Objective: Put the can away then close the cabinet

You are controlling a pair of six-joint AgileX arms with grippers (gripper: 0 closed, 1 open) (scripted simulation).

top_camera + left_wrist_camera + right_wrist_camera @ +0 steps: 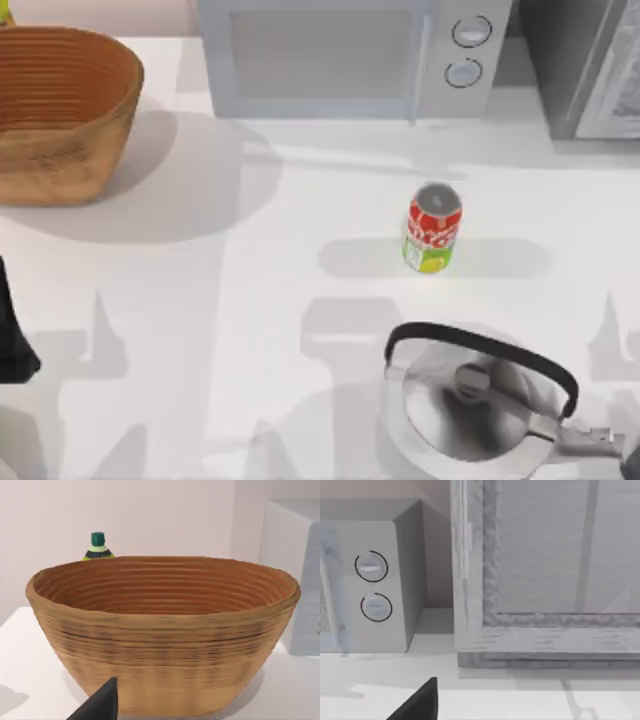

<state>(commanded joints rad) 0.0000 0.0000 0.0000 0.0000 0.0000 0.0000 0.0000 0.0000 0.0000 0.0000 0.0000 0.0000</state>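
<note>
On your far left, the left arm shows as a dark shape cut off by the table's left edge; in the left wrist view one black fingertip pokes in, and you cannot tell whether that gripper is spread or pressed together. Behind it, at the back left of the white table, stands a wide woven basket. The left wrist view looks into it over the near rim, and the ribbed inner wall you can see holds nothing; the floor of the basket is hidden by that rim. A bottle with a green cap peeks up behind the basket, its body hidden.

Moving right, a microwave sits along the back edge with two round dials on its right side. In front of it, right of centre, the can stands upright and alone on the open table: silver top, red band with white lettering, yellow-green base. Nothing touches it.

Nearer you, a metal kettle with a black arched handle stands just in front of the can, partly cut off by the picture's lower edge.

At the back right the cabinet is cropped. The right wrist view faces its glazed grey door, and you cannot make out any contents. A single black fingertip shows there too, so the right gripper's spread cannot be told either.
</note>
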